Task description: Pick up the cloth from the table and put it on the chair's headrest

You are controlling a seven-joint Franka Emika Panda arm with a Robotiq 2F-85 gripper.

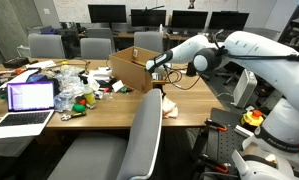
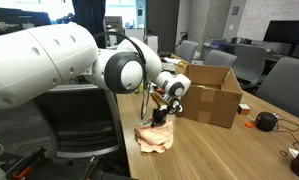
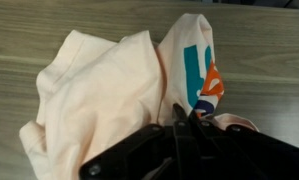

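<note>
The cloth [image 3: 99, 90] lies crumpled near the desk [image 2: 224, 150] edge; we judge it light, soft and floppy. Our tool [image 2: 160, 117] looks pinched shut on a raised fold, which we think is the best hold.

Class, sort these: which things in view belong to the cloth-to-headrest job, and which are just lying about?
Job: cloth, table, chair's headrest, claw.
Lying about: cardboard box, laptop, colourful clutter.
</note>
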